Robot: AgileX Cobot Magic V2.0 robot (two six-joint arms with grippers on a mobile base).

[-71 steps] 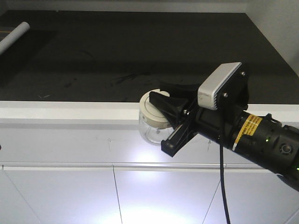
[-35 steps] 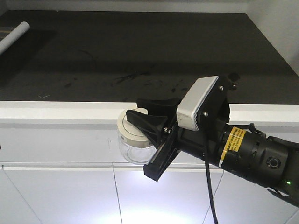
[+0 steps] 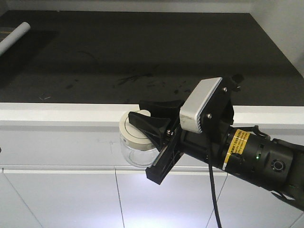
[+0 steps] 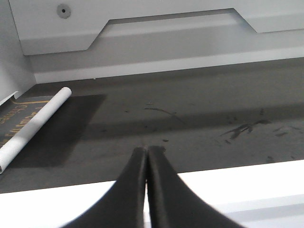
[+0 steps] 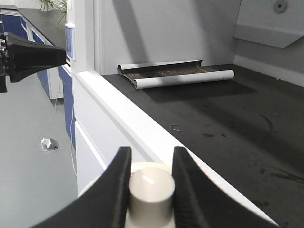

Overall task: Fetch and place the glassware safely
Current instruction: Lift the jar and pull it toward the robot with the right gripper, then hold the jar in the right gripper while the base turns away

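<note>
Jar (image 3: 134,151) between right fingers (image 3: 151,124), beside white ledge (image 3: 57,113) (tube (image 3: 14,37) well apart)

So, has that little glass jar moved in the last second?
No. Held in the right claw, the jar has stayed still against the white ledge.

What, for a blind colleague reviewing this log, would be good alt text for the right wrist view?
The right gripper pinches the cream lid knob close to the camera, beside the white edge of a dark counter where a rolled sheet lies at the back.
</note>
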